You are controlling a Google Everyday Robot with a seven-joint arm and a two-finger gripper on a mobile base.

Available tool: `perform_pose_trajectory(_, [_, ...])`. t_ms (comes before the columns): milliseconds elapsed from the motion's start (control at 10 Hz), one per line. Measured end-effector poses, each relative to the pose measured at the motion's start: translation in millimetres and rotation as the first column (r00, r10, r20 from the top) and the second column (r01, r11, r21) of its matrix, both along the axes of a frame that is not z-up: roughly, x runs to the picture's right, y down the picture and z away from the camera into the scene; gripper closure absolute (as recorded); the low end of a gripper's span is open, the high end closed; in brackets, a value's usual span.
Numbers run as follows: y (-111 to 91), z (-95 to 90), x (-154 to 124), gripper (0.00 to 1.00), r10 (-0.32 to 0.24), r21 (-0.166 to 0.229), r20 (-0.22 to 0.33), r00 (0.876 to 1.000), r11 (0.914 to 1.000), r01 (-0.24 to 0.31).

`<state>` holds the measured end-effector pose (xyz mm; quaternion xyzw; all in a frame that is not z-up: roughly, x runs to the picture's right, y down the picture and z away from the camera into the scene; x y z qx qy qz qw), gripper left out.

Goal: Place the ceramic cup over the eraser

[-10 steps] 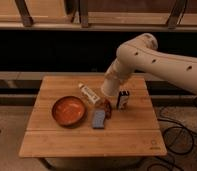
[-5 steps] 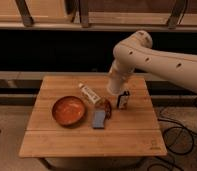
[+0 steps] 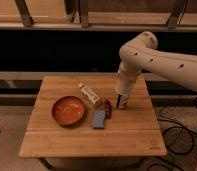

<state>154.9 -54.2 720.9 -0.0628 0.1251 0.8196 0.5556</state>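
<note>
Dim room, dark shelving along the back wall, cables on the floor at right. Gripper (image 3: pixel 120 100) is raised over the right-centre of the wooden desk (image 3: pixel 137 134), jaws pressed together; I cannot tell whether they pinch anything. Eraser (image 3: pixel 124 105), a small black block with a pale patch, stands well below the jaw tips. Ceramic cup: I cannot pick it out from the gripper. Just left lies a small dark reddish item (image 3: pixel 108 108), then a blue-grey pad (image 3: pixel 98 119). A pale bottle-like item (image 3: pixel 89 94) lies tilted behind them. An orange bowl (image 3: pixel 68 110) sits furthest left.
</note>
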Motion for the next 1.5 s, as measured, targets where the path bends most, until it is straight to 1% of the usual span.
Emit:
perform_pose_trajectory(200, [10.7,1.1,10.1,1.0,0.035,-0.009,-0.008,0.999,0.9993,-0.036])
perform_pose_trajectory(500, [21.9,6.3,19.8,1.0,0.063,-0.011,-0.011,0.998,0.9979,-0.063])
perform_pose_trajectory(800, [18.8,11.3,26.2,1.0,0.08,0.018,-0.002,0.997,0.9967,-0.08])
perform_pose_trajectory(1000, [17.6,13.4,25.5,1.0,0.087,0.028,0.006,0.996,0.9958,-0.087])
perform_pose_trajectory(1500, [21.1,18.8,12.4,1.0,0.11,0.031,0.044,0.993,0.9933,-0.112])
